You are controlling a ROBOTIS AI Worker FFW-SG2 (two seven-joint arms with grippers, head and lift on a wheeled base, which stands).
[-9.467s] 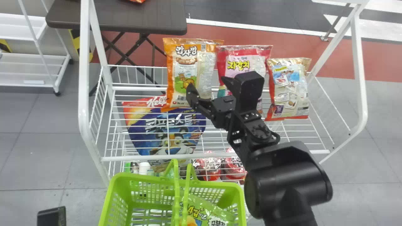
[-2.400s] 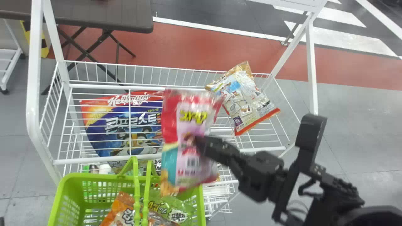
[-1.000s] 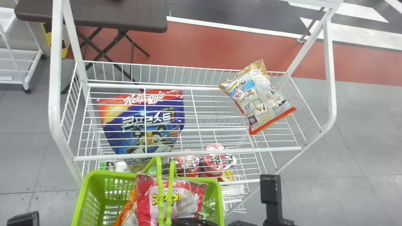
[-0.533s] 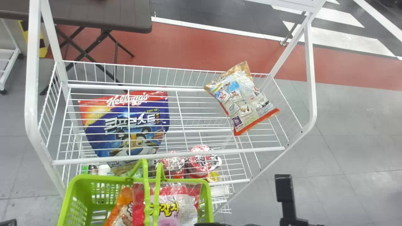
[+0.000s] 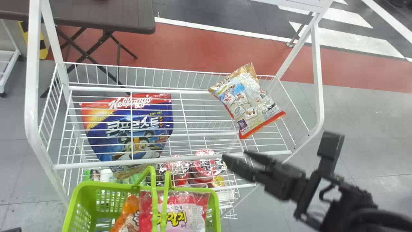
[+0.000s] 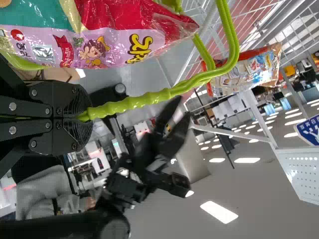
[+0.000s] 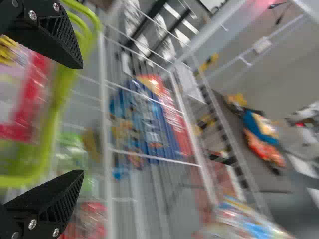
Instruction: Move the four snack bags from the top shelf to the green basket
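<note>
A beige snack bag with a red-orange bottom edge (image 5: 249,103) lies tilted at the right of the top shelf (image 5: 206,125). The green basket (image 5: 77,206) holds a red and pink bag (image 5: 193,216) and an orange bag (image 5: 127,216), partly behind the handles. My right gripper (image 5: 236,155) is over the shelf's front rail, below and in front of the beige bag, open and holding nothing. In the right wrist view its gripper (image 7: 79,117) has parted fingers beside the basket. In the left wrist view my left gripper (image 6: 82,117) is shut on the green basket handle (image 6: 134,102).
Below the shelf wires, at the left, shows a blue cereal bag (image 5: 128,129). Red-lidded tubs (image 5: 206,164) sit lower down. White rack posts (image 5: 317,74) rise at both sides, and a dark table (image 5: 106,16) stands behind.
The orange bag and then the red and pink one have gone from the shelf into the basket. My right gripper has let go and moved from the basket toward the shelf. The beige bag has tilted.
</note>
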